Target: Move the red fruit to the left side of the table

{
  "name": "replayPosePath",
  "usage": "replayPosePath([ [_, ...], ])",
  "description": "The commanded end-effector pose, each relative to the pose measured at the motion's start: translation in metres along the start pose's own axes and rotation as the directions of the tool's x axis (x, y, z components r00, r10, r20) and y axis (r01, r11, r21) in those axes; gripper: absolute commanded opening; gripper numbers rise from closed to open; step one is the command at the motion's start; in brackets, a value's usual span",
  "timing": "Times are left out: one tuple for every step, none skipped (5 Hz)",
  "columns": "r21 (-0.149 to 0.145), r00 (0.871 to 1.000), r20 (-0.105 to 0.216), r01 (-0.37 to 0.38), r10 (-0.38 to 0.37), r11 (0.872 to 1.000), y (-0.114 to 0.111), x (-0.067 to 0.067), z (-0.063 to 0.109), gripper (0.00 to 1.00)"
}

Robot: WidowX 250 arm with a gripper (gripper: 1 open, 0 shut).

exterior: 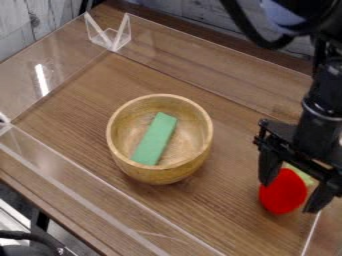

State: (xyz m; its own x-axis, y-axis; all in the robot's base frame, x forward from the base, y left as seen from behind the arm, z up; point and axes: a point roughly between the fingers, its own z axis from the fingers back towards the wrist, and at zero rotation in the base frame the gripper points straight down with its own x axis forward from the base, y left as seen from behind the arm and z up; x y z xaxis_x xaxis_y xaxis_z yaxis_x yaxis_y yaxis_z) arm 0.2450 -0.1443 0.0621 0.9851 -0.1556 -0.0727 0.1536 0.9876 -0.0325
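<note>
Right now our gripper (298,184) points straight down with its dark fingers (266,165) spread wide and nothing held. The red fruit (281,192) sits on the table (80,110) directly under the open jaws: one finger stands at its left flank, the other at its right and slightly nearer the camera, so the fruit lies between them rather than off to one side. We cannot tell whether either finger already touches it. The fruit is rounded with no clear long axis, and its green top is largely visible between the fingers, so we judge the finger angle matters little; the remaining offset looks mainly vertical.

The fruit rests near the table's right end, close to the clear wall. To its left sits the wooden bowl (160,137) holding a green block (155,138), lying between us and the left side, the fruit's destination.
</note>
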Motion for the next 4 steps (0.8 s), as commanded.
replayPosePath([
  [0.015,0.998,0.038,0.039,-0.04,0.999,-0.001,0.0,0.003,1.0],
  [0.034,0.997,0.058,0.057,-0.059,0.998,-0.012,-0.004,0.008,1.0],
  [0.054,0.995,0.078,0.062,-0.067,0.997,-0.011,-0.005,0.015,1.0],
  [0.07,0.99,0.098,0.097,-0.104,0.993,-0.006,0.006,0.028,1.0],
])
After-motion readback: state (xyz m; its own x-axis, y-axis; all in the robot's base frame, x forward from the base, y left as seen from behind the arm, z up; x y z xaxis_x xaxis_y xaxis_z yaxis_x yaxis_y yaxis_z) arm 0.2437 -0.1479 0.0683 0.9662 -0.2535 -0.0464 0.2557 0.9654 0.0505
